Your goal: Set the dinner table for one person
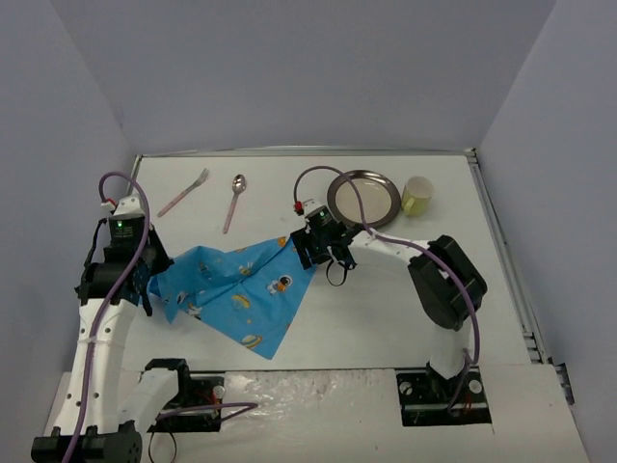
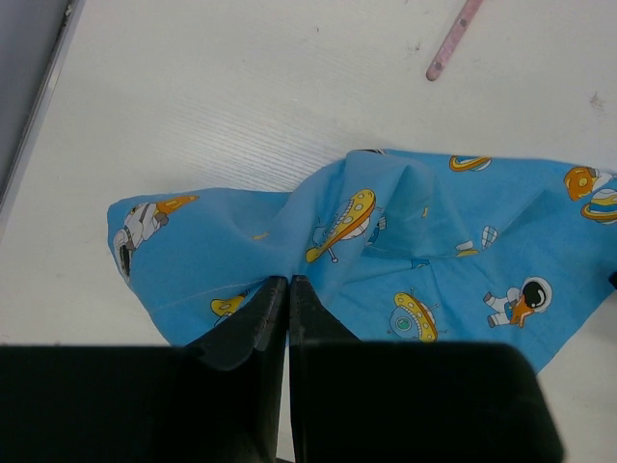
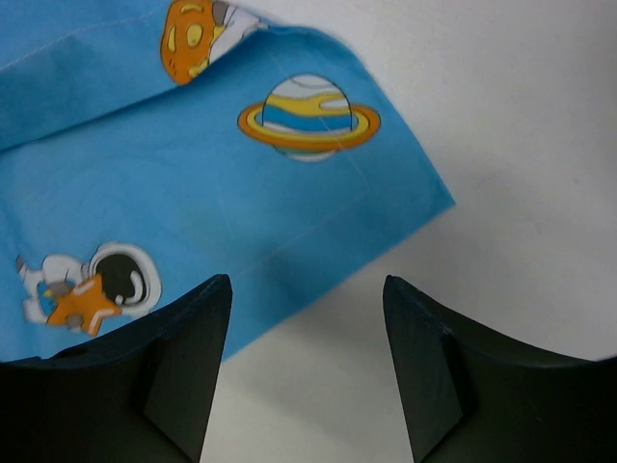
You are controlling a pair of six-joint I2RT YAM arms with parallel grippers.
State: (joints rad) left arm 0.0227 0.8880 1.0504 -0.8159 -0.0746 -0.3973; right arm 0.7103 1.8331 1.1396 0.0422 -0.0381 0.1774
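Dinner table [image 1: 386, 318]; plate [image 1: 364, 196] overhead only; left-wrist: mat [image 2: 434, 241] pinched

Left wrist view: the pink-handled spoon [image 2: 453, 40] ahead of the left gripper [image 2: 289, 283] is cut by the top edge; only its handle end shows. The blue cartoon-printed cloth mat [image 2: 405, 241] runs off the right edge; its hem at the closed black fingertips is hidden. Right wrist view: the mat leaves the frame ahead and leftward of the right gripper [image 3: 304, 285]. Overhead: contents of the pale yellow cup [image 1: 417, 196] too small to tell.
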